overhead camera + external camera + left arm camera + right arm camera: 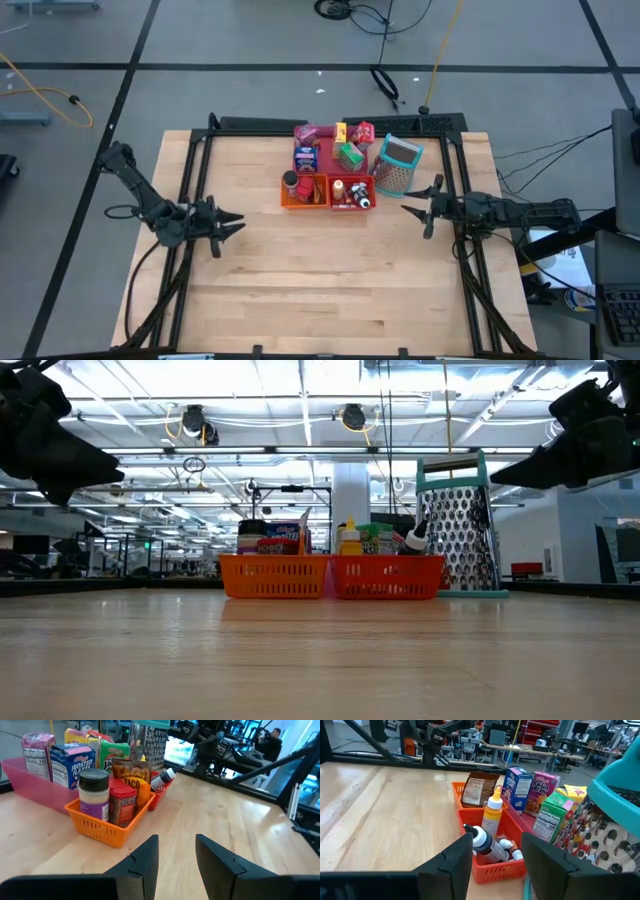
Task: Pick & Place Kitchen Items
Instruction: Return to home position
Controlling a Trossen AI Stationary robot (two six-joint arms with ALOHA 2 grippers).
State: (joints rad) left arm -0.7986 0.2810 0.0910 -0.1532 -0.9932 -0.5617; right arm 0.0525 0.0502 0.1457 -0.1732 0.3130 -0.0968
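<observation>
Both arms are raised above the tabletop (320, 280). The left gripper (236, 223) is near the left edge and the right gripper (410, 211) near the right, each with its fingers apart. The kitchen items (305, 158) cluster mid far edge. Boxes stand upright in the pink tray (30, 782), and a black-capped bottle (487, 845) leans cap-up in the red bin (495, 867).

arms (135, 185): black, jointed | cables (143, 275): black | end effector fingers (142, 857): dark, angular

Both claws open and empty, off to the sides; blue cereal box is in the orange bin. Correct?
Not quite. The blue cereal box stands in the pink tray behind the orange bin, not in the bin; the left wrist view shows it. The left claw and right claw are open and empty, off to the sides.
</observation>
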